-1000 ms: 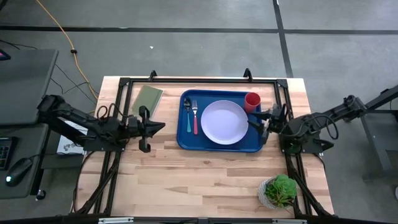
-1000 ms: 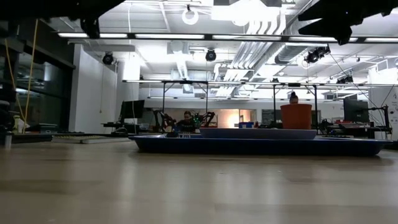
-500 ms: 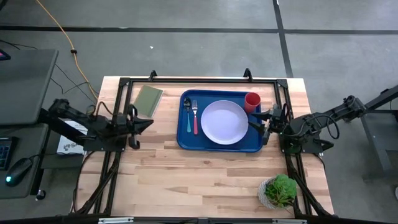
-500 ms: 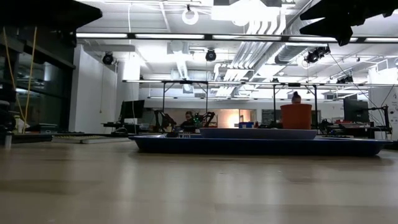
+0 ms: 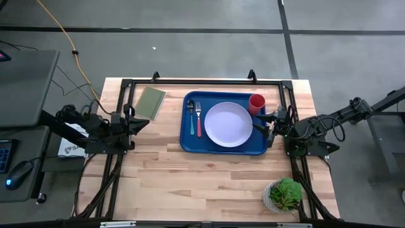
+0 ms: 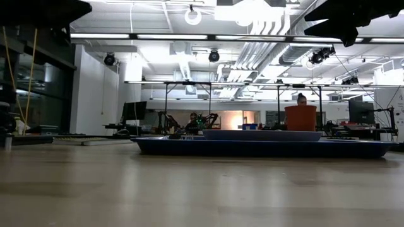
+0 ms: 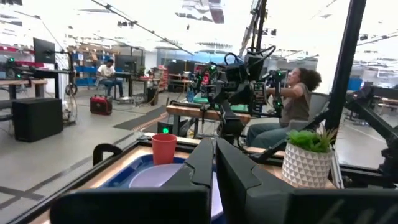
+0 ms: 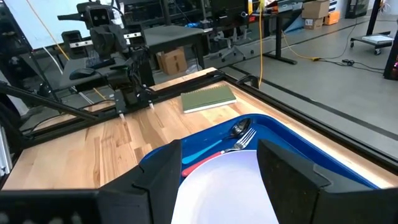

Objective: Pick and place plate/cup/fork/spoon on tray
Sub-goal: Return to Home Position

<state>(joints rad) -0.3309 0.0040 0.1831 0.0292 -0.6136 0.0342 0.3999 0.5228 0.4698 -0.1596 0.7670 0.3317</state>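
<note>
The blue tray point(image 5: 190, 140) lies at the table's middle, toward the far edge. On it rest the pale plate point(image 5: 228, 124) in the middle, the red cup point(image 5: 256, 102) upright in the far right corner, and the pink-handled fork point(image 5: 199, 118) and the teal-handled spoon point(image 5: 190, 111) side by side at its left end. My left gripper point(image 5: 137, 123) is shut and empty over the table's left edge, well left of the tray; it also shows in its wrist view point(image 7: 214, 149). My right gripper point(image 5: 269, 126) is open and empty at the tray's right rim, above the plate point(image 8: 230, 180).
A flat olive-green rectangle point(image 5: 150, 101) lies left of the tray near the far edge. A potted plant point(image 5: 283, 195) stands at the near right corner. Black frame rails run along the table's left, right and far sides. People sit in the room beyond.
My left gripper has drawn back toward the table's left edge, away from the tray. The tray and the things on it have not moved.
</note>
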